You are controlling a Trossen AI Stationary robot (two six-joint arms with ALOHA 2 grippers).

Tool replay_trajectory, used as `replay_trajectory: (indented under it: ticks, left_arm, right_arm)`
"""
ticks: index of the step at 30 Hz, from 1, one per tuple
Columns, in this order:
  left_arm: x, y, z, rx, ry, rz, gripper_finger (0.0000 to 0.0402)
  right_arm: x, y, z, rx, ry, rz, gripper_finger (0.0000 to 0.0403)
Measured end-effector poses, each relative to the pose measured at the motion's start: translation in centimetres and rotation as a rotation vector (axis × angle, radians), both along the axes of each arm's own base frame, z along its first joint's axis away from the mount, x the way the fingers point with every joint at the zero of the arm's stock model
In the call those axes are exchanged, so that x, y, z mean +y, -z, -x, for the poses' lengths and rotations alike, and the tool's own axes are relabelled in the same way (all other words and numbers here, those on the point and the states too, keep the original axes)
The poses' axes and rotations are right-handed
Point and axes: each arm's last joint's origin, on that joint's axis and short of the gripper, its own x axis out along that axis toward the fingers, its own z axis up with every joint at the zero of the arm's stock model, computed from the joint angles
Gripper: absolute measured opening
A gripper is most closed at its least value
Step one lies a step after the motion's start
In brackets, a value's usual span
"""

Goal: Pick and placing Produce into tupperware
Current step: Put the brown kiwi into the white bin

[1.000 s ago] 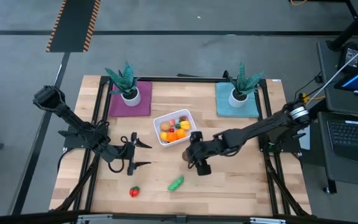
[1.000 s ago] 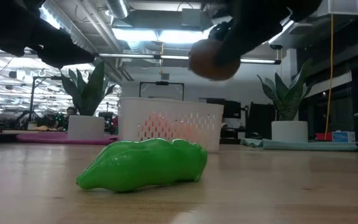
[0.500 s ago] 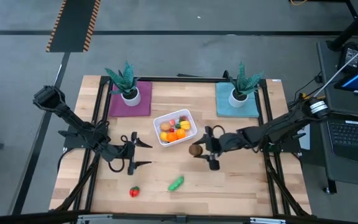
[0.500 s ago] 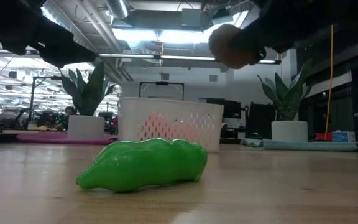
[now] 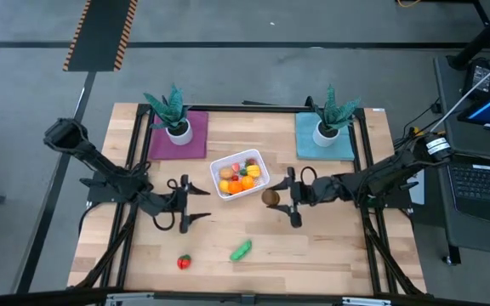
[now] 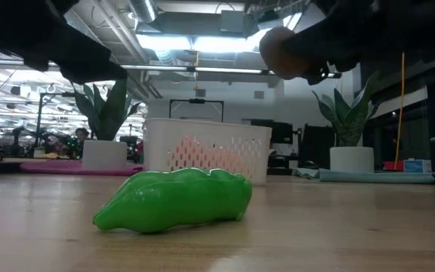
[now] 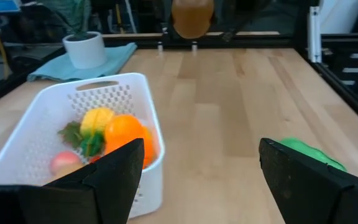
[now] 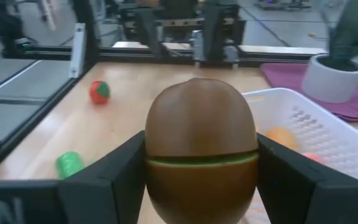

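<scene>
We see the right gripper (image 5: 281,197) pinching a brown kiwi (image 5: 270,198) between its two fingers, held in the air above the table (image 5: 330,255). In the right wrist view the kiwi (image 8: 201,149) fills the gap between the fingers (image 8: 110,180), a green seam showing round its middle.

The tub (image 5: 239,174) sits just beyond the kiwi, near the gripper's tip, already holding yellow, orange and red pieces. Nearer the table's front edge, well apart from the right gripper, lie the green piece (image 5: 242,250) and a red piece (image 5: 184,262).

The left gripper (image 5: 192,203) hangs on the far side of the tub from the right one, its fingers spread with nothing between them. Past its fingers (image 7: 114,177) we see the tub (image 7: 55,118) close by, the green piece (image 7: 306,154) to one side and the kiwi (image 7: 192,17) beyond.
</scene>
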Motion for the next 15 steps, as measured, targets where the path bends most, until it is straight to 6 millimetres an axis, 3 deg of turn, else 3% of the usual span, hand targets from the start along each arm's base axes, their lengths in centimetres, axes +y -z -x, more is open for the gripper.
replay_trajectory:
  ticks: [15]
  left_arm:
    - [2.4, 0.0, -1.1, 0.001, -0.126, 0.000, 0.0308]
  right_arm:
    - [-1.7, 0.0, -0.3, -0.009, 0.183, 0.003, 0.0245]
